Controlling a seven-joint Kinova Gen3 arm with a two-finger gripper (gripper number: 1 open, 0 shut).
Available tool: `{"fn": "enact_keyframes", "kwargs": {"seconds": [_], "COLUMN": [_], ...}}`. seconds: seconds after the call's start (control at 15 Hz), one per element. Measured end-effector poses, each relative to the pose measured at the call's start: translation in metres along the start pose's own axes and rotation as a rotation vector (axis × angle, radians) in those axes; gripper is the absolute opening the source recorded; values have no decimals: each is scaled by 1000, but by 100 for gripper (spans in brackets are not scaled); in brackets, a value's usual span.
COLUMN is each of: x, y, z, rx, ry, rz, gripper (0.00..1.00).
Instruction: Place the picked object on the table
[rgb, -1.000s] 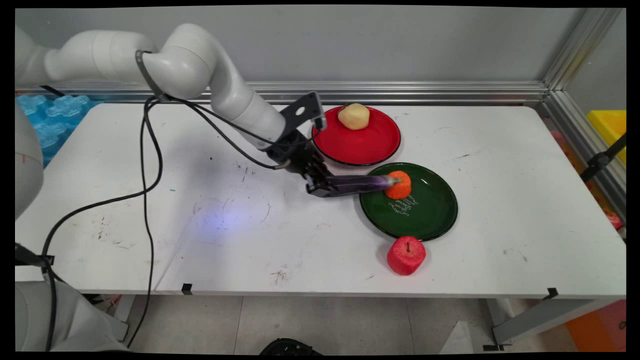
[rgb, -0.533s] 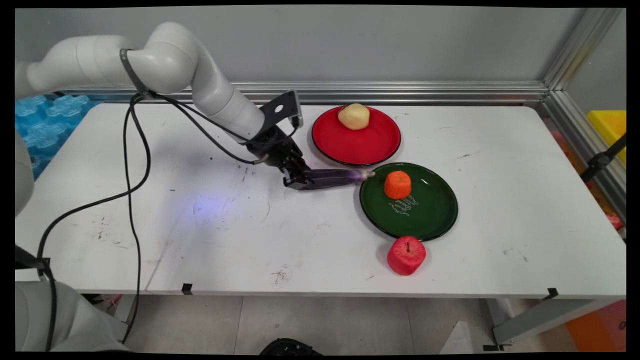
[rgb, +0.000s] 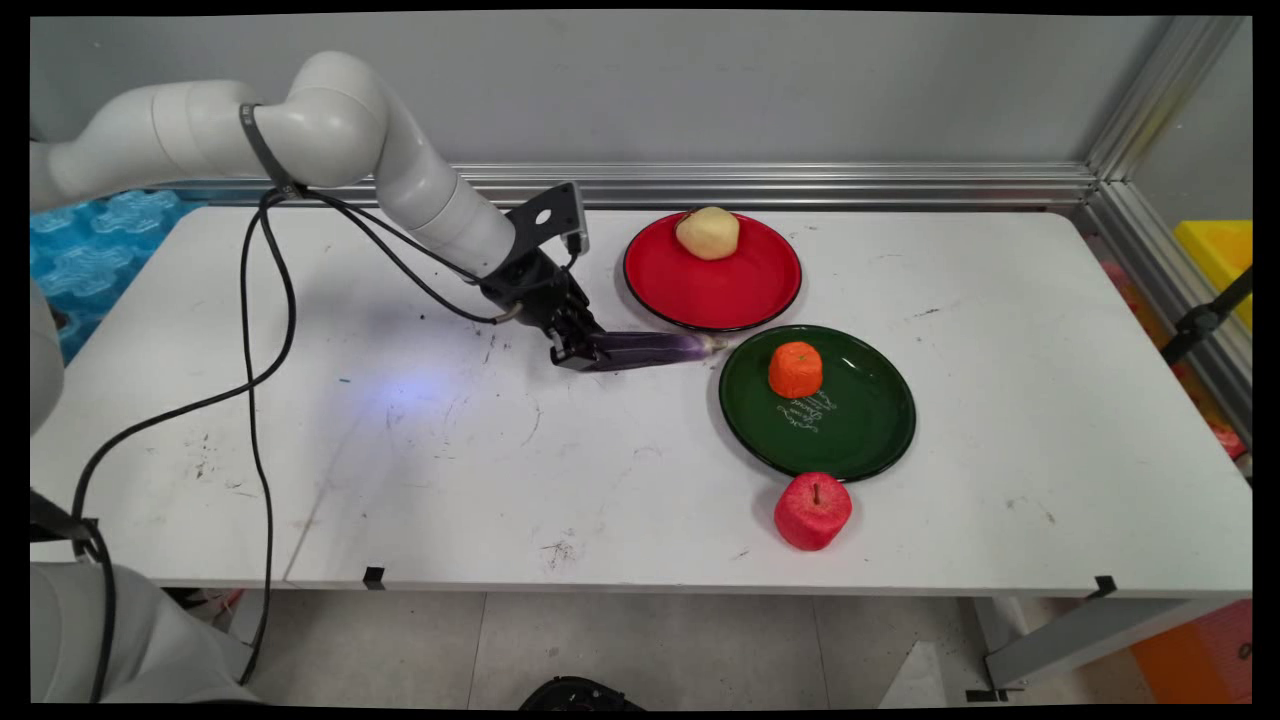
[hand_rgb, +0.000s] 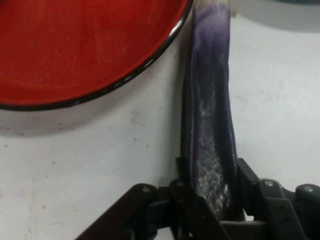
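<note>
My black two-finger gripper (rgb: 578, 352) is clamped on the blunt end of a long purple toy eggplant (rgb: 650, 348), one finger on each flank in the hand view (hand_rgb: 210, 150). The eggplant's long axis runs straight out from my fingers, low over the white table (rgb: 400, 480) near the middle of its far half. Its pale tip lies just beside the rim of the round red plate (rgb: 715, 290), and near the dark green plate (rgb: 850, 430) with an orange toy fruit (rgb: 796, 369).
</note>
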Motion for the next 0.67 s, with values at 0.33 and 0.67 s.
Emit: {"fn": "enact_keyframes", "kwargs": {"seconds": [0.33, 0.67], "x": [-4, -4], "y": [-8, -12], "z": [3, 6], "rx": [8, 12], "ry": [0, 4], "rz": [7, 9], "gripper": [0, 100]}}
